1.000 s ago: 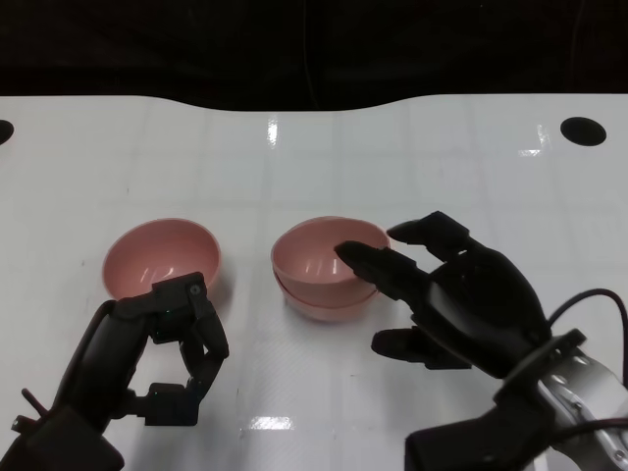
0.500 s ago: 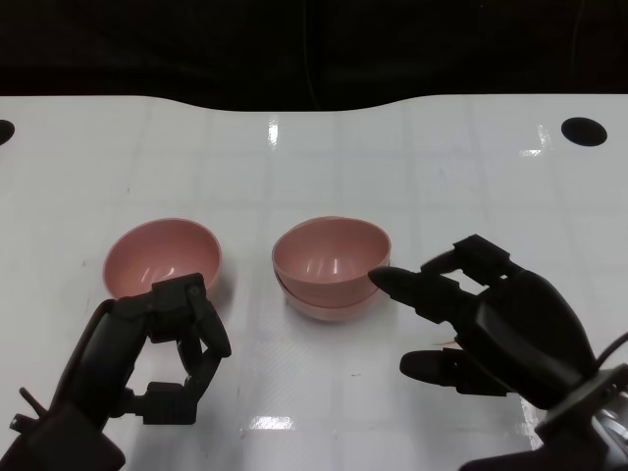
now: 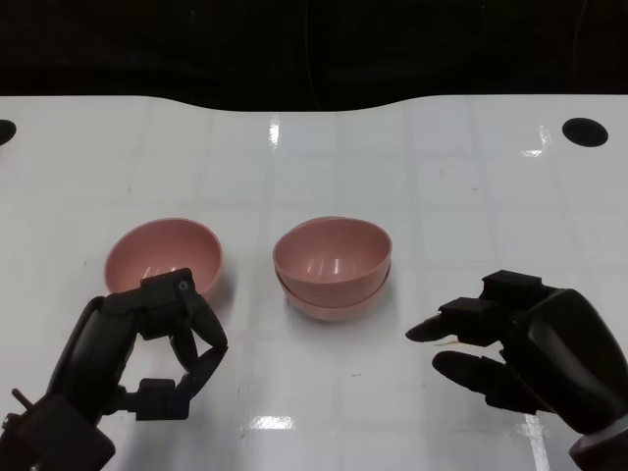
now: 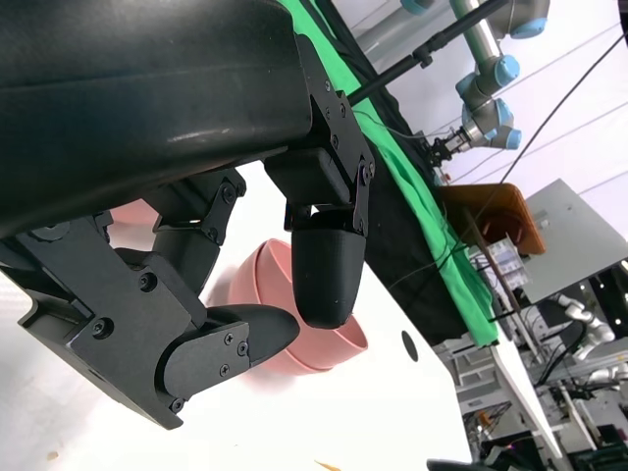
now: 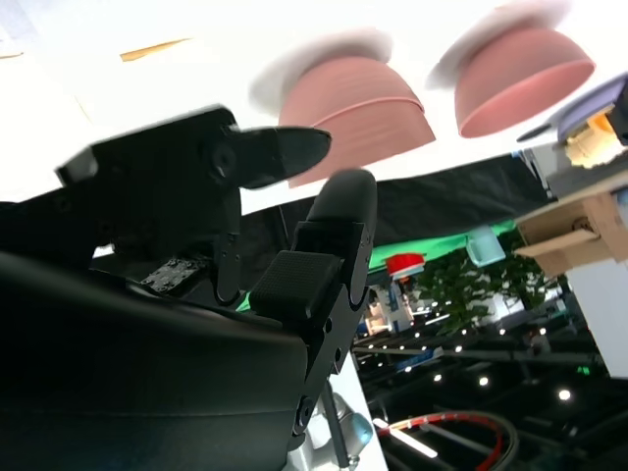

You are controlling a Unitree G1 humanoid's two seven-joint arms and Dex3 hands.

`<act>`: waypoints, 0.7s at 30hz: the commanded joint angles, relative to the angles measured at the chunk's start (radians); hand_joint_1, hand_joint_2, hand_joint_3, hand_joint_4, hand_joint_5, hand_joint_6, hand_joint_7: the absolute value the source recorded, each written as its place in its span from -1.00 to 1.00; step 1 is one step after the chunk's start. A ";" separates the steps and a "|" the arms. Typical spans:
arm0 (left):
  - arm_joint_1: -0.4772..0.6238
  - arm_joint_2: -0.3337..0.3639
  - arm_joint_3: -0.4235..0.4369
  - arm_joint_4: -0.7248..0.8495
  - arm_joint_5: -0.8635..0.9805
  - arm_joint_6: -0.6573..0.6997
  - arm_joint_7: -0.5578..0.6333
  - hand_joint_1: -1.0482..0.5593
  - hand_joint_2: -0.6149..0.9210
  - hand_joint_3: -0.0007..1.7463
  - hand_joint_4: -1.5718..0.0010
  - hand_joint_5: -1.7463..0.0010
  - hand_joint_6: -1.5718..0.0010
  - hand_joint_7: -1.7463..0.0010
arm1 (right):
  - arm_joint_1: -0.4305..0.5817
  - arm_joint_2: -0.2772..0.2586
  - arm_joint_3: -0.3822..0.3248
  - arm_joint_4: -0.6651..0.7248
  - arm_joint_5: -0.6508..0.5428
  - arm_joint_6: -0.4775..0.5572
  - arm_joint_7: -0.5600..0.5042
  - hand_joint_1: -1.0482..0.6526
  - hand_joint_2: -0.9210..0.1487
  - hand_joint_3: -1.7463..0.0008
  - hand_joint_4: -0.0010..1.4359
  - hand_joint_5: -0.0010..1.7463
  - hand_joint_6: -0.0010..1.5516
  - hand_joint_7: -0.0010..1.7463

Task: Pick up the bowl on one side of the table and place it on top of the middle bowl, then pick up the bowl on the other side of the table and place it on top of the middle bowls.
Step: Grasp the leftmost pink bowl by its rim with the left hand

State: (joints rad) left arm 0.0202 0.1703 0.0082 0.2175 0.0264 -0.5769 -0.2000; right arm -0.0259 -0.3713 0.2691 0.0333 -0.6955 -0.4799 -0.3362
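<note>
Two pink bowls sit nested as a stack (image 3: 332,267) at the middle of the white table (image 3: 314,157). A single pink bowl (image 3: 162,257) stands upright to its left. My left hand (image 3: 147,353) hovers just in front of that bowl, empty, fingers arched over the thumb with their tips close together. My right hand (image 3: 530,353) is off to the front right of the stack, well apart from it, fingers spread and holding nothing. The right wrist view shows the stack (image 5: 353,98) and the single bowl (image 5: 525,83) beyond its fingertips.
A black round hole (image 3: 584,130) marks the table's far right corner and another (image 3: 3,130) its far left. The table's curved far edge meets a dark background.
My right hand has drawn back from the rim of the stacked bowls toward the front right, leaving the top bowl in place. The left hand has barely shifted.
</note>
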 commanded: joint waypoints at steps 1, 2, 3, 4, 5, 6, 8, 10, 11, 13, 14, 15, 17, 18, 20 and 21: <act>-0.013 0.021 0.016 0.008 -0.012 -0.017 -0.004 0.03 0.30 0.07 0.01 -1.00 0.05 -0.67 | 0.024 -0.003 -0.032 0.013 0.078 -0.019 0.032 0.05 0.03 -0.19 0.06 0.55 0.15 -0.10; -0.012 0.023 0.018 0.006 -0.015 -0.014 -0.005 0.02 0.31 0.05 0.03 -1.00 0.06 -0.64 | 0.031 -0.002 -0.036 0.013 0.103 -0.024 0.046 0.07 0.05 -0.23 0.07 0.55 0.18 -0.09; -0.010 0.024 0.021 0.000 -0.018 -0.009 -0.005 0.01 0.33 0.03 0.07 -1.00 0.05 -0.58 | 0.036 -0.001 -0.040 0.014 0.122 -0.029 0.056 0.12 0.08 -0.28 0.09 0.55 0.21 -0.07; -0.008 0.025 0.022 -0.003 -0.020 -0.004 -0.006 0.01 0.35 0.01 0.09 -0.99 0.04 -0.54 | 0.039 0.001 -0.044 0.014 0.133 -0.032 0.064 0.13 0.12 -0.33 0.11 0.55 0.22 -0.06; -0.007 0.025 0.023 -0.006 -0.021 -0.002 -0.007 0.01 0.37 0.00 0.09 -0.98 0.04 -0.51 | 0.041 0.002 -0.046 0.014 0.138 -0.034 0.069 0.14 0.13 -0.35 0.11 0.55 0.22 -0.05; -0.005 0.029 0.026 -0.016 -0.023 0.007 -0.009 0.01 0.37 -0.01 0.10 -0.98 0.03 -0.50 | 0.045 0.008 -0.050 0.016 0.160 -0.032 0.082 0.15 0.15 -0.37 0.12 0.55 0.23 -0.05; -0.007 0.039 0.032 -0.024 -0.019 0.003 -0.011 0.07 0.49 -0.05 0.13 -0.81 0.05 -0.39 | 0.052 0.016 -0.055 0.020 0.201 -0.029 0.111 0.18 0.26 -0.59 0.20 0.82 0.26 0.08; -0.017 0.054 0.036 -0.020 0.015 -0.014 0.005 0.10 0.52 -0.03 0.13 -0.69 0.06 -0.34 | 0.054 0.017 -0.061 0.024 0.223 -0.024 0.136 0.18 0.31 -0.71 0.24 0.93 0.23 0.23; -0.023 0.064 0.038 -0.018 0.038 -0.023 0.014 0.11 0.52 -0.03 0.13 -0.63 0.07 -0.30 | 0.055 0.017 -0.064 0.024 0.228 -0.019 0.146 0.18 0.32 -0.74 0.26 0.97 0.21 0.31; -0.032 0.082 0.041 -0.020 0.072 -0.031 0.022 0.02 0.62 -0.20 0.15 -0.49 0.12 -0.19 | 0.057 0.022 -0.070 0.024 0.236 -0.012 0.162 0.16 0.31 -0.75 0.28 0.99 0.17 0.46; -0.034 0.090 0.041 -0.027 0.083 -0.026 0.020 -0.01 0.73 -0.37 0.17 -0.45 0.13 -0.14 | 0.056 0.024 -0.073 0.026 0.240 -0.012 0.167 0.17 0.31 -0.75 0.28 1.00 0.14 0.50; -0.033 0.098 0.040 -0.041 0.091 -0.015 0.017 -0.04 0.82 -0.52 0.19 -0.42 0.15 -0.09 | 0.056 0.026 -0.076 0.028 0.243 -0.012 0.172 0.17 0.31 -0.76 0.27 1.00 0.12 0.53; -0.029 0.108 0.037 -0.077 0.114 0.017 0.016 -0.04 0.95 -0.77 0.24 -0.37 0.17 0.05 | 0.054 0.032 -0.080 0.034 0.243 -0.010 0.178 0.16 0.33 -0.77 0.26 1.00 0.09 0.60; -0.027 0.111 0.036 -0.091 0.123 0.028 0.017 -0.03 0.98 -0.82 0.27 -0.35 0.18 0.10 | 0.053 0.035 -0.082 0.036 0.243 -0.009 0.180 0.15 0.34 -0.78 0.26 1.00 0.09 0.62; -0.024 0.123 0.033 -0.134 0.155 0.077 0.013 -0.04 0.99 -0.87 0.32 -0.30 0.21 0.21 | 0.050 0.039 -0.084 0.044 0.232 -0.012 0.175 0.14 0.37 -0.79 0.27 1.00 0.09 0.65; -0.021 0.128 0.032 -0.158 0.172 0.107 0.013 -0.05 1.00 -0.89 0.34 -0.27 0.22 0.30 | 0.050 0.041 -0.085 0.047 0.226 -0.012 0.172 0.14 0.38 -0.80 0.28 1.00 0.08 0.67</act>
State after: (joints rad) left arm -0.0065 0.2743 0.0385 0.0904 0.1813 -0.5036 -0.1925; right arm 0.0195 -0.3285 0.1997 0.0720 -0.4687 -0.4970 -0.1622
